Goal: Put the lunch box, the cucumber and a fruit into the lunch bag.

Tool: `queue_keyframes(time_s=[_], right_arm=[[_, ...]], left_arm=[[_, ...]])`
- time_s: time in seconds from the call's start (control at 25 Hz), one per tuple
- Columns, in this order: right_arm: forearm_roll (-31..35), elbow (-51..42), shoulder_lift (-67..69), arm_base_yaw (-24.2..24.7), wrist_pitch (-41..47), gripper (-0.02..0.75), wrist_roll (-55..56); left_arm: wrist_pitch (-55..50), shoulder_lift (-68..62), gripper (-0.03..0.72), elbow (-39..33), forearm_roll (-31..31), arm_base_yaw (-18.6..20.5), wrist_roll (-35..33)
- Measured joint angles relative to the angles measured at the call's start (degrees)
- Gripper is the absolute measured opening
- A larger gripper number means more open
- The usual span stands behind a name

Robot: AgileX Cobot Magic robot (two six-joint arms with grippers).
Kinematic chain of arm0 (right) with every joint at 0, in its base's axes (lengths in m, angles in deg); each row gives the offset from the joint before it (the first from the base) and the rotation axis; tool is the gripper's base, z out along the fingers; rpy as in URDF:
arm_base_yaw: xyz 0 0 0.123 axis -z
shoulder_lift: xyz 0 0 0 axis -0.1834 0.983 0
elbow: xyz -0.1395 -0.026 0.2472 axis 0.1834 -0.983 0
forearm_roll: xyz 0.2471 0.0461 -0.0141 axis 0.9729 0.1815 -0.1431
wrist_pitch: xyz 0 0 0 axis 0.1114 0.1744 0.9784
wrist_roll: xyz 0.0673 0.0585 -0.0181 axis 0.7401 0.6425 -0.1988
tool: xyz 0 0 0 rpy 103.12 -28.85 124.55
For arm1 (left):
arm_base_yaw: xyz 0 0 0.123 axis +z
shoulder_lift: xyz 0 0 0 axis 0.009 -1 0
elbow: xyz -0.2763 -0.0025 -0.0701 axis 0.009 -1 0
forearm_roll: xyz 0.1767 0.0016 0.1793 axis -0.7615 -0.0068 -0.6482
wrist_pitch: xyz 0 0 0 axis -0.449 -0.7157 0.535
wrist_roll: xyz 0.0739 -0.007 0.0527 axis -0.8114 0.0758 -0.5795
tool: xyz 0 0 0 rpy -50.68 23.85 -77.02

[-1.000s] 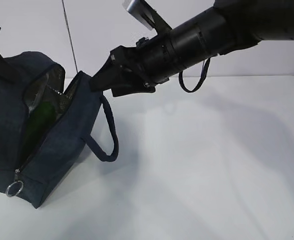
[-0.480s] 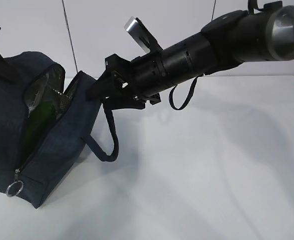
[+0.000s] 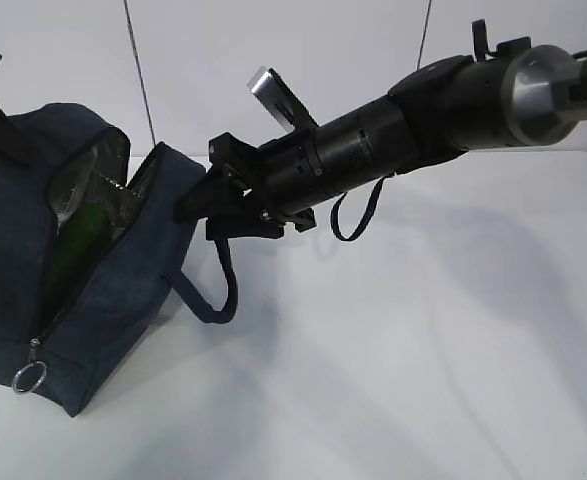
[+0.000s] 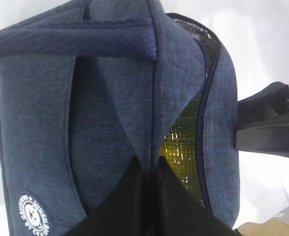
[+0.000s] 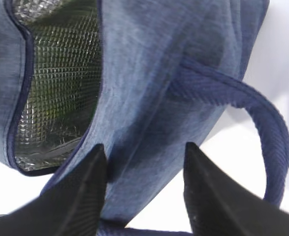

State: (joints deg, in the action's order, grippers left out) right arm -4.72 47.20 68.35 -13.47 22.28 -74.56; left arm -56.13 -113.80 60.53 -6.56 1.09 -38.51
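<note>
My right gripper (image 3: 195, 200) has come down a little at the lunch bag (image 3: 123, 290), and its jaws, apart with nothing between them, have been narrowing over the last second. Just ahead of the fingertips lies the bag's near wall, its loop handle (image 5: 262, 123) to one side. My left gripper (image 4: 149, 206) stays pinched shut on the far wall's fabric, holding the mouth open. The cucumber (image 3: 78, 235) lies inside; a yellow glint on the lining (image 4: 176, 150) may be the fruit. I cannot see the lunch box, so packing looks nearly done.
</note>
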Motion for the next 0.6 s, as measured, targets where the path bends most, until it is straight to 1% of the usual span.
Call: queue_keyframes(time_s=[0.12, 0.2, 0.36, 0.6], right_arm=[[2.3, 0.0, 0.3, 0.0, 0.3, 0.419, -1.3], [3.6, 0.0, 0.4, 0.0, 0.4, 0.432, -1.6], [4.3, 0.0, 0.5, 0.0, 0.4, 0.44, -1.8], [4.5, 0.0, 0.5, -1.5, -0.5, 0.441, -1.9]], left_arm=[[0.0, 0.0, 0.0, 0.0, 0.0, 0.0, 0.0], [0.0, 0.0, 0.0, 0.0, 0.0, 0.0, 0.0], [0.0, 0.0, 0.0, 0.0, 0.0, 0.0, 0.0], [0.0, 0.0, 0.0, 0.0, 0.0, 0.0, -0.1]])
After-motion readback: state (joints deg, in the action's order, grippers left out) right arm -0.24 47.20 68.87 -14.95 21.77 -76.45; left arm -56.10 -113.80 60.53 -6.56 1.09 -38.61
